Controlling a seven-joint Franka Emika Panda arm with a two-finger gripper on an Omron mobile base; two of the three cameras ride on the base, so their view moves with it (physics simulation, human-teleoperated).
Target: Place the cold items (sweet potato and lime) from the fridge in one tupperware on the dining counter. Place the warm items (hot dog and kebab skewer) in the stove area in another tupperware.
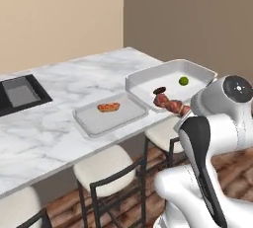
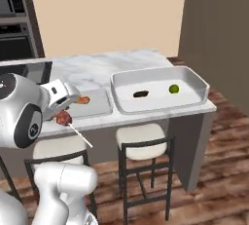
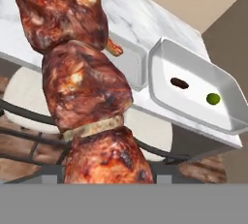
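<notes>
Kebab skewer (image 1: 170,105) is carried in the gripper (image 2: 62,103), jaws narrowed on it, held in the air just off the front edge of the dining counter (image 1: 59,123), short of the shallow tray (image 1: 94,119). Red-brown meat chunks ride near the hand; the bare pale stick trails down and away in the right base view. Judgement: light, stiff along the stick, but long and end-heavy, so it may swing or twist in the jaws; the chunks look soft and greasy, so grip on meat could slip, and a hold near the middle of the chunk run seems safest. The hot dog (image 1: 108,107) already lies in the shallow tray. Beside that tray, farther along the counter toward its end, sits the deep tray (image 1: 197,72) holding the sweet potato (image 1: 159,90) and lime (image 1: 183,80), apart from each other. Counter is white veined marble; a black sink (image 1: 20,94) lies beyond the shallow tray. Pale-cushioned stools (image 1: 106,165) stand under the counter edge on a wood floor (image 2: 209,170); beige and brown walls behind.
</notes>
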